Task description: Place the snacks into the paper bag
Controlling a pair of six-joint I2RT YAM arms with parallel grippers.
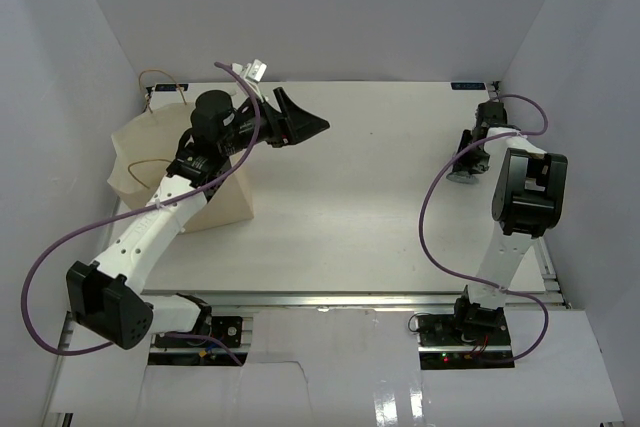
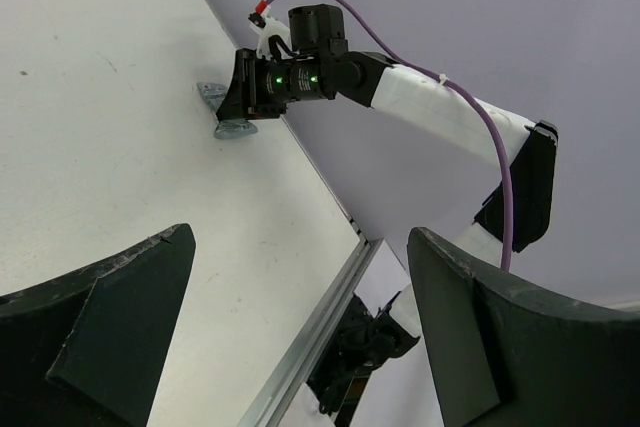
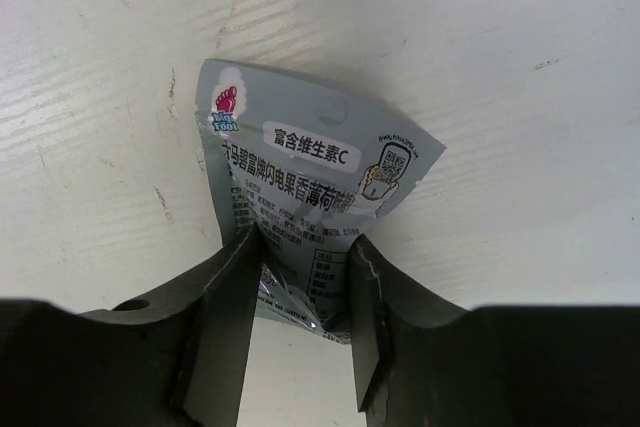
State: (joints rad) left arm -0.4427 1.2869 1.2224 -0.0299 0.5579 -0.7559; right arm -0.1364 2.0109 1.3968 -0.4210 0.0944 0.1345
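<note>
The beige paper bag (image 1: pixel 143 159) with thin cord handles stands at the table's left side, partly hidden behind my left arm. My left gripper (image 1: pixel 300 127) is open and empty, held above the table just right of the bag; its fingers frame the left wrist view (image 2: pixel 300 247). My right gripper (image 1: pixel 467 163) is at the far right, down on the table, closing on a silver-grey snack packet (image 3: pixel 305 162) that bends between its fingers (image 3: pixel 305 247). The same packet shows small in the left wrist view (image 2: pixel 232 128). No other snacks are in view.
White walls close in the table on the left, back and right. A metal rail (image 1: pixel 350 299) runs along the table's near edge. My right arm (image 2: pixel 420 97) with its purple cable stretches along the right wall.
</note>
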